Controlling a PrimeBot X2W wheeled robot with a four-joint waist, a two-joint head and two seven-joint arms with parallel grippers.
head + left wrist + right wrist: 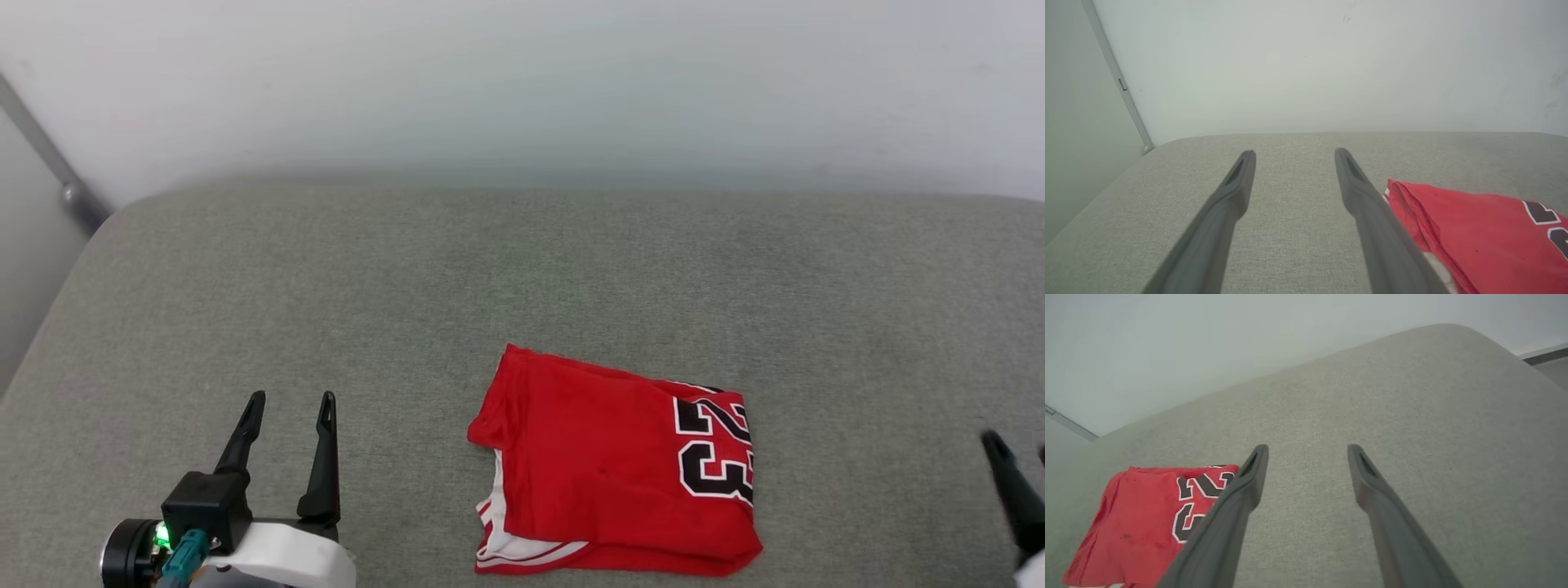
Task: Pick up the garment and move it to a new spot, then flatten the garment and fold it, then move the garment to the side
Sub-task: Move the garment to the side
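Note:
The garment (614,469) is a red jersey folded into a rough rectangle, lying on the grey cushioned surface (522,278) near its front middle, with black white-outlined numbers on its right part and white striped trim at the lower left. My left gripper (292,402) stands open at the lower left, well to the left of the garment, nothing between its fingers. One dark finger of my right gripper (1012,482) shows at the right edge, apart from the garment. In the left wrist view the garment (1478,232) lies right of the open left gripper (1295,154). In the right wrist view the garment (1147,516) lies left of the open right gripper (1308,449).
A pale wall (522,82) rises behind the surface. A grey post (49,163) runs down at the far left corner. The surface's rounded left edge (49,327) falls away there, and its right edge (1515,355) curves off in the right wrist view.

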